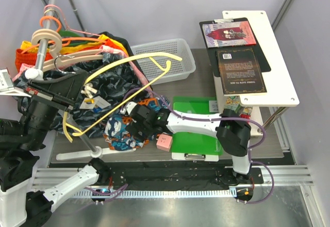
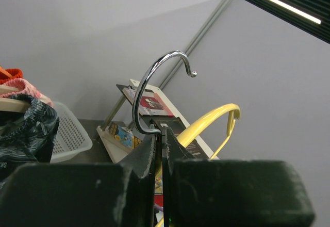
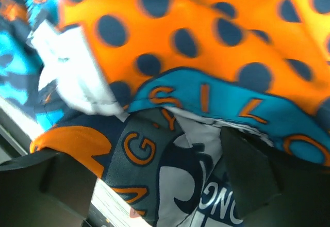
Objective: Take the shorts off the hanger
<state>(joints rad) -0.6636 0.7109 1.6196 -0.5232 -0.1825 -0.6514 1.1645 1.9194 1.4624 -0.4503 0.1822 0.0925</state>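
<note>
My left tool [image 2: 160,134] is pinched on the hanger [image 2: 206,123] at its hook's base, the yellow arm arching beyond it. My right tool [image 3: 154,160] stands fairly wide, the shorts [image 3: 180,41] bunched between its jaws and spreading above; I cannot tell whether it grips.

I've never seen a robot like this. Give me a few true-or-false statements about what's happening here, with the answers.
1. The left gripper is clamped on the hanger. True.
2. The shorts are inside the white basket. False: they are outside it, near the table's front edge.
3. The right gripper is at the shorts. True.
4. The hanger being held is pink. False: it is pale yellow.
</note>
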